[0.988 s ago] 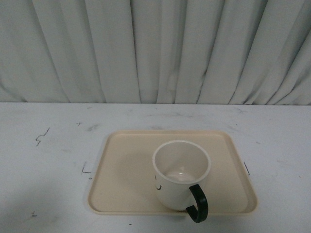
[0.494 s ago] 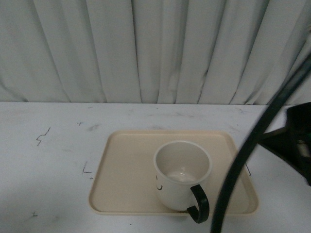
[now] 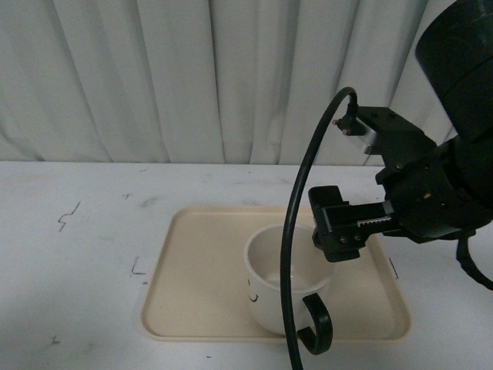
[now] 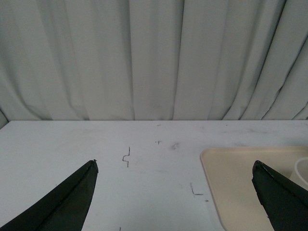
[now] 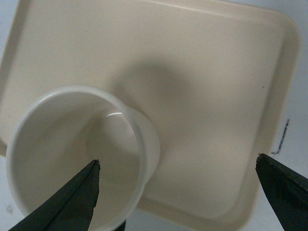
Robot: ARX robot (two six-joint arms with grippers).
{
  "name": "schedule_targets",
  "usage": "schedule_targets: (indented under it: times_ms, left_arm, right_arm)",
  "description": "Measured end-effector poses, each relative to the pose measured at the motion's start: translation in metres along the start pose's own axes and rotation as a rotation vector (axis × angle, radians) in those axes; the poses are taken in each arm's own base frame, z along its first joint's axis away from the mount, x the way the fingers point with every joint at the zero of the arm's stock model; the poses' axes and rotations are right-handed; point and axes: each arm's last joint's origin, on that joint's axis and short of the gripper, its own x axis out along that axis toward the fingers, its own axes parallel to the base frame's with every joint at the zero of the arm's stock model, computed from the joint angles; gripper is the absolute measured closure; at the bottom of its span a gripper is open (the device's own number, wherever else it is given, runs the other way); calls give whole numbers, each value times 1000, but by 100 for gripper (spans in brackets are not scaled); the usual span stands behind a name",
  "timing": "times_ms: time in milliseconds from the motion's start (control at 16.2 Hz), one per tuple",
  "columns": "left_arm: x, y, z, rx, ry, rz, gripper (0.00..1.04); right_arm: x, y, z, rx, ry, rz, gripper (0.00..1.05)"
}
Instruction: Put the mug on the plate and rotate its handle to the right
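The white mug (image 3: pixel 271 289) stands upright on the beige plate (image 3: pixel 185 285), near its front edge. A bit of the black face shows on its left side. Its dark handle (image 3: pixel 316 324) points toward the near edge, slightly right, and overhangs the rim. My right gripper (image 3: pixel 337 245) is open and hovers above the mug's right rim. In the right wrist view the gripper (image 5: pixel 178 160) is above the mug (image 5: pixel 72 144) and the plate (image 5: pixel 216 72), with one fingertip over the mug's opening. My left gripper (image 4: pixel 174 164) is open and empty above the table, left of the plate (image 4: pixel 240 183).
The white table (image 3: pixel 77 254) has small pen marks. A grey curtain (image 3: pixel 192 77) hangs behind it. A black cable (image 3: pixel 296 200) arcs down in front of the mug. The bulky right arm (image 3: pixel 447 185) fills the right side of the front view.
My right arm has swung in from the right and now hangs above the mug. The mug and the plate have not moved.
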Motion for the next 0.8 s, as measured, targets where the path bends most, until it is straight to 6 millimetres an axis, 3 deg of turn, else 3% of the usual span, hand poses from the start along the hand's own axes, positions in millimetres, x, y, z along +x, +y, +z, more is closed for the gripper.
schedule_targets:
  times_ms: [309, 741, 802]
  left_arm:
    - [0, 0, 0, 0, 0, 0, 7]
    - [0, 0, 0, 0, 0, 0, 7]
    - [0, 0, 0, 0, 0, 0, 7]
  right_arm:
    - [17, 5, 9, 59, 29, 49, 6]
    - [41, 10, 7, 104, 140, 50, 6]
    - [44, 12, 7, 102, 147, 44, 10]
